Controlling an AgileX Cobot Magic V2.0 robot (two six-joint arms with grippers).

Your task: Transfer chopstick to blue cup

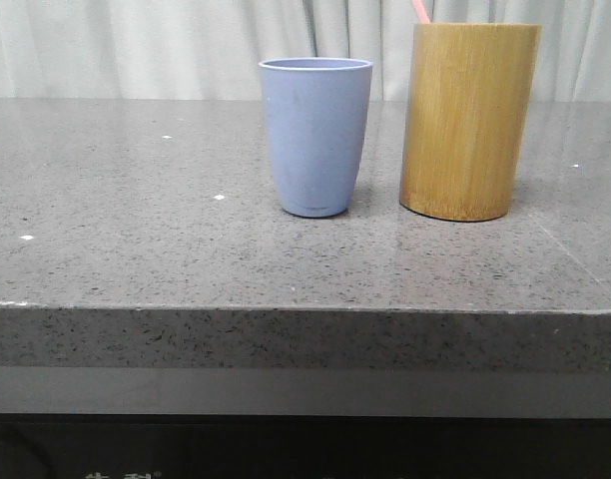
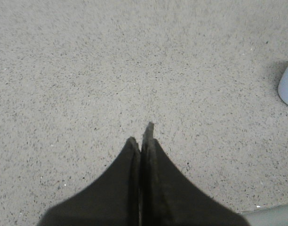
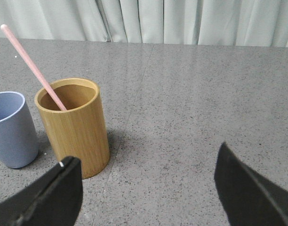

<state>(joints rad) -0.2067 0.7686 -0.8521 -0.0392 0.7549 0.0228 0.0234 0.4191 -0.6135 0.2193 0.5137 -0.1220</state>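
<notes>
The blue cup (image 1: 316,136) stands upright at the middle of the grey table, with the tan bamboo cup (image 1: 467,120) just to its right. A pale pink chopstick (image 1: 419,10) leans inside the bamboo cup, only its upper end showing. In the right wrist view the chopstick (image 3: 33,67) slants out of the bamboo cup (image 3: 76,125), with the blue cup (image 3: 10,129) beside it. My right gripper (image 3: 148,162) is open and empty, off to the side of the bamboo cup. My left gripper (image 2: 140,133) is shut and empty over bare table; an edge of the blue cup (image 2: 287,87) shows.
The grey speckled table (image 1: 136,230) reaches its front edge low in the front view. Pale curtains (image 1: 136,45) hang behind it. Neither arm shows in the front view.
</notes>
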